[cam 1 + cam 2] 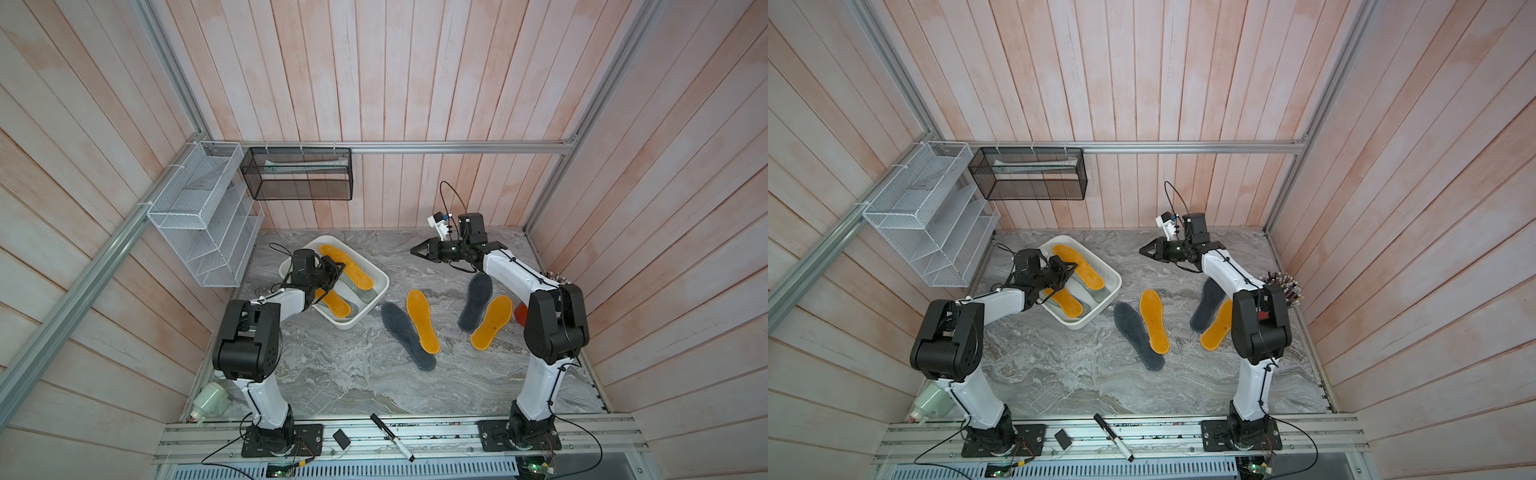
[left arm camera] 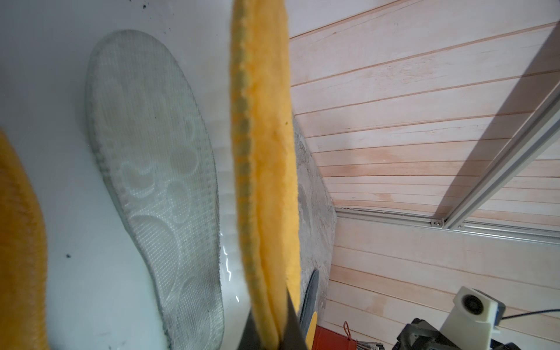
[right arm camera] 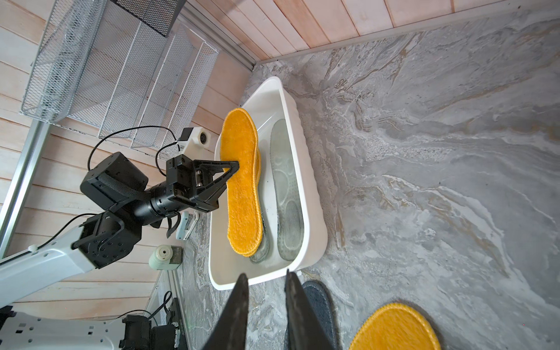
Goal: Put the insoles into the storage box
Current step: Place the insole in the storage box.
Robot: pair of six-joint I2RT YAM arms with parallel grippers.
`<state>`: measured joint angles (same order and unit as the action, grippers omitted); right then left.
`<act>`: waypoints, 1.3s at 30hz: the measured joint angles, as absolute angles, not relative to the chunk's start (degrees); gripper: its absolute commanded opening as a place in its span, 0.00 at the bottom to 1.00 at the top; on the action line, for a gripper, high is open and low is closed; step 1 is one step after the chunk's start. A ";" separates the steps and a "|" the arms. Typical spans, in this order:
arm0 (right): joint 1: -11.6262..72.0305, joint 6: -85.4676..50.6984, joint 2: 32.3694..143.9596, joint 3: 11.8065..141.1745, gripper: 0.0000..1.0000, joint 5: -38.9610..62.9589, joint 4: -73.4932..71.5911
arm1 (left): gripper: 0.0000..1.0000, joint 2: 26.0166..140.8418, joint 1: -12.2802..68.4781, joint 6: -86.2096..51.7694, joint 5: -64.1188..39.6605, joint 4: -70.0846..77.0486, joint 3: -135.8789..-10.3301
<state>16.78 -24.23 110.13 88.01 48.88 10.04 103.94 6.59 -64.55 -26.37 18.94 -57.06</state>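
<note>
A white wire rack [image 1: 203, 216] hangs at ten o'clock, a black mesh basket [image 1: 297, 174] beside it at eleven. A marker pen [image 1: 392, 437] lies at six o'clock.

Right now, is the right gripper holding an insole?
No, the right gripper stands open in the right wrist view, with nothing gripped between its jaws.

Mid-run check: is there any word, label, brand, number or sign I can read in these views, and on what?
No readable text in any view.
Pale translucent moulded insole: rounded relief shapes only, no letters.
Black-and-white marker pen: any print is too small to read.
Small flat black piece beside the pen: blank as far as can be seen.
</note>
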 measured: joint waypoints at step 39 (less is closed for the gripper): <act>15.92 -24.47 110.13 88.01 0.24 48.49 9.87 | 0.00 113.75 6.59 -63.00 -28.53 14.98 -62.72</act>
